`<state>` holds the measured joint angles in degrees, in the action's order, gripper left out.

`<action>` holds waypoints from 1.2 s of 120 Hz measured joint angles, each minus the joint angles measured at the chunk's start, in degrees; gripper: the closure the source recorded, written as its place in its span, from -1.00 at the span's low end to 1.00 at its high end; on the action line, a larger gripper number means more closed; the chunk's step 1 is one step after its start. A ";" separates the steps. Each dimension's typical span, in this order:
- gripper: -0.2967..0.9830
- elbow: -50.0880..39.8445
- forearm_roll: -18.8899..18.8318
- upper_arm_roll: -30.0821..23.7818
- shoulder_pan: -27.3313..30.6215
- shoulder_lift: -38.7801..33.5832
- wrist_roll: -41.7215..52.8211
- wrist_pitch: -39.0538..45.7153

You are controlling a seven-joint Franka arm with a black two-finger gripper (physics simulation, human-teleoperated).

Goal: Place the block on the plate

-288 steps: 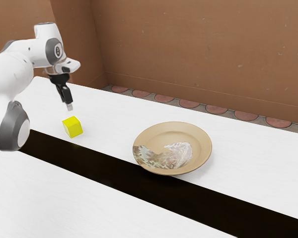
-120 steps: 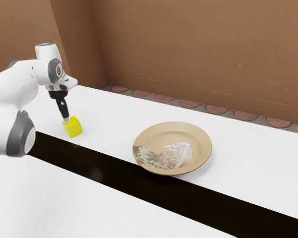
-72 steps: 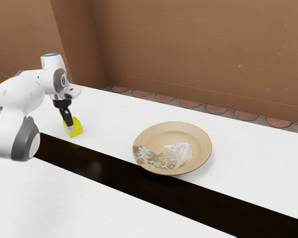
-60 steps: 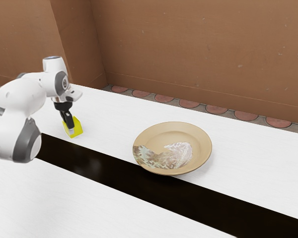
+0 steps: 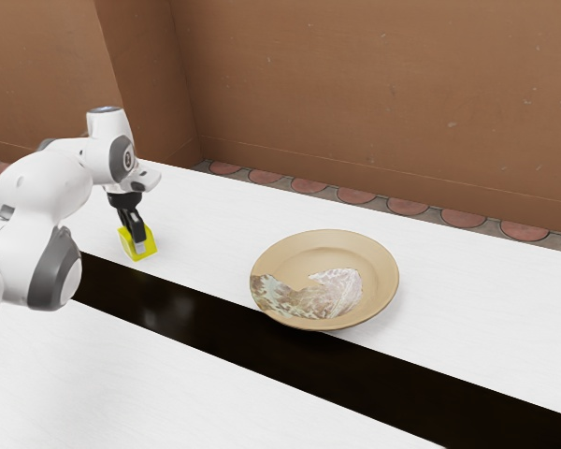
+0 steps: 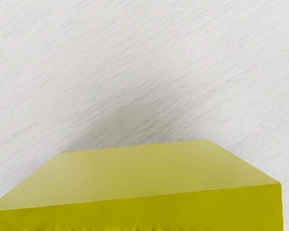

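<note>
A brown plastered wall backs the room, with round reddish floor tiles at its foot. In front runs a white bench crossed by a dark strip.

The end effector is down at the yellow block, low enough to overlap it in the exterior view. Whether it is pinching the block or only placed around it, I cannot tell. The block seems to rest on the bench beside the dark strip, with shading next to it in the wrist view. The low, downward reach makes sense for taking the block by its sides and leaving its underside free to be set down.

The plate is well apart from the end effector, toward the exterior view's right and nearer that camera. It is tan, round and shallow, its rim reaching over the strip's edge. The mottled, whitish patch inside looks like part of its surface rather than contents. The block has not reached it.

The job looks to be at the grasp. A firm hold, then a lift clear of the rim, should come next; an uneven grip could let the block twist or slip.
</note>
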<state>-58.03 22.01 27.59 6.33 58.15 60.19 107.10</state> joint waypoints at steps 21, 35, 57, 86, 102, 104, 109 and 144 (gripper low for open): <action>-0.13 -0.37 -0.17 0.05 -0.15 -0.50 -1.05 0.03; -0.12 -0.79 -0.48 0.51 -1.12 -2.54 -1.62 -0.53; -0.11 -2.93 -2.03 1.32 -4.29 -10.41 -2.44 -2.13; -0.11 -6.19 -7.17 1.43 -8.53 -23.75 -4.53 -6.44; -0.11 -5.98 -8.61 0.99 -12.32 -24.97 -6.50 -8.92; -0.11 -5.89 -8.69 0.83 -13.09 -24.90 -6.80 -9.14; -0.11 -5.69 -8.87 0.12 -14.80 -24.79 -7.55 -9.61; -0.08 -3.21 -16.00 -17.46 -20.31 -23.83 -14.89 -11.16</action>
<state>-61.24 6.01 10.13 -13.98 34.32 45.30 95.94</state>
